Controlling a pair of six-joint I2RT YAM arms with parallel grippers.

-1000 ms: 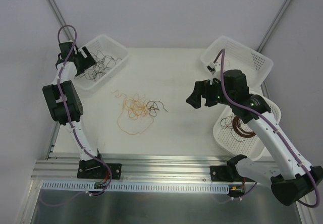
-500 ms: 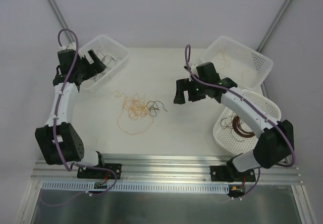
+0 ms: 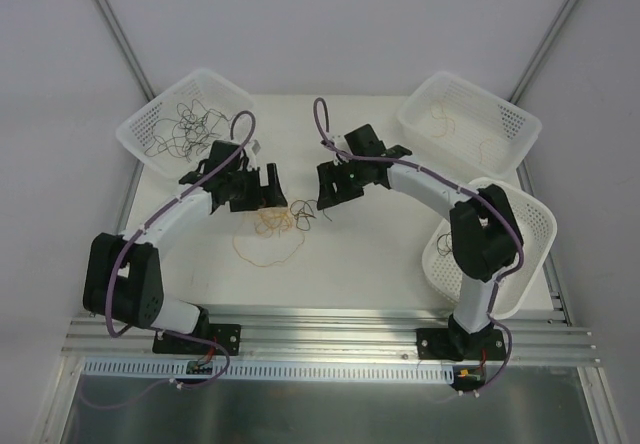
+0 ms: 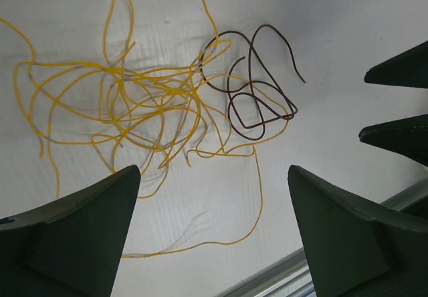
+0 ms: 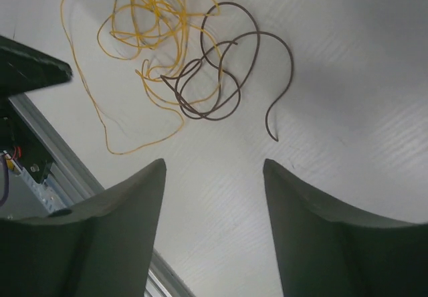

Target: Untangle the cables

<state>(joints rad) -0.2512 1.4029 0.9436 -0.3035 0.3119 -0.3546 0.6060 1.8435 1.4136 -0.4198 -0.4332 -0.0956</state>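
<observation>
The cables lie loose in the middle of the table: a yellow tangle (image 3: 270,224) (image 4: 134,103) (image 5: 140,23) with a curly brown strand (image 3: 306,210) (image 4: 257,100) (image 5: 221,76) hooked into its right side. My left gripper (image 3: 268,190) (image 4: 212,176) hovers open just above the tangle's back left, nothing between its fingers. From the back right, my right gripper (image 3: 324,186) (image 5: 214,166) hangs open over the brown strand, touching no wire. Each wrist view shows the other gripper's dark fingers at its edge.
A white basket (image 3: 150,124) at the back left holds thin black wires. Another basket (image 3: 505,114) at the back right holds a few yellow strands. A third basket (image 3: 535,224) stands at the right, behind the right arm. A metal rail (image 3: 330,339) runs along the near edge.
Both arms have swung in to the tangle in the middle of the table. The right jaws have narrowed somewhat. The cables have not moved.
</observation>
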